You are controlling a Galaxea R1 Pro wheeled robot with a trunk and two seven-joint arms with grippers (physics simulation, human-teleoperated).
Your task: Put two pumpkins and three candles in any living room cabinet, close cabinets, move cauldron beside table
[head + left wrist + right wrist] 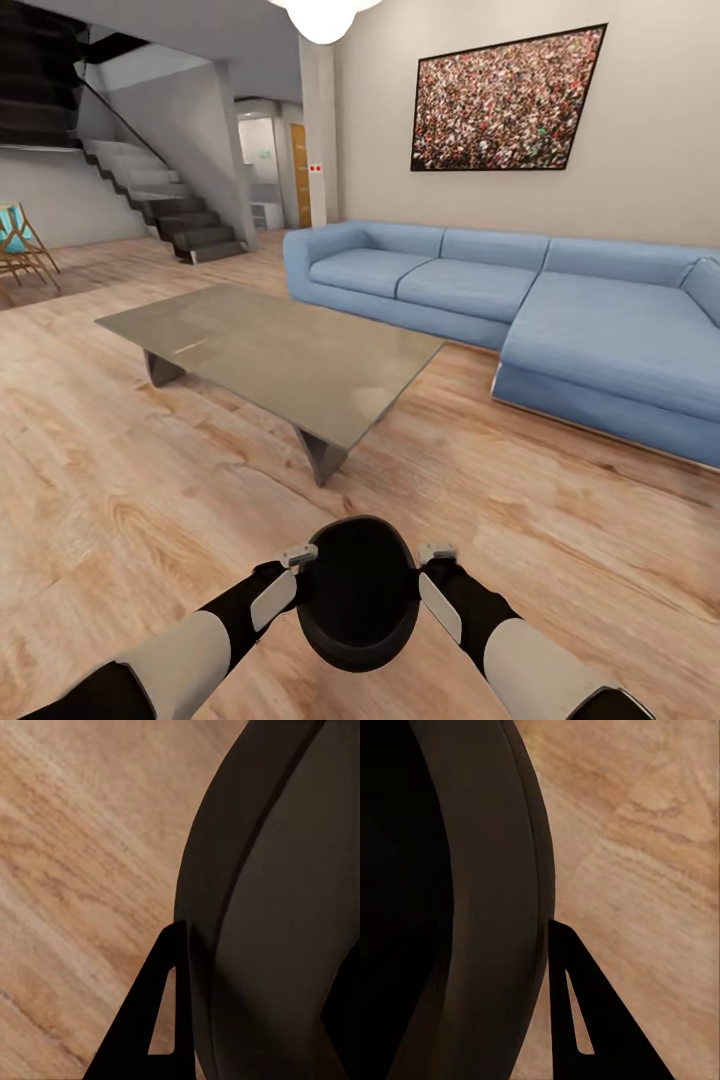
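Low at 6 o'clock in our head view, we carry the cauldron [358,592] between both arms, the left pincer [299,556] against its left flank and the right pincer [437,553] against its right flank. From each wrist view we see 1 dark finger beside the pot's curved black wall, with wooden floor [120,500] beyond; whether each pincer's own fingers are apart or together we cannot tell, since the hold looks like a squeeze between the 2 arms.

At 12 o'clock stands the table [270,350], still apart from the pot, with the blue sofa [560,310] at 2 o'clock. We judge the cauldron step to be under way: what remains is to close the gap and set the pot down just beside the table. Pumpkins, candles and cabinet are not before us, so we cannot judge that part.
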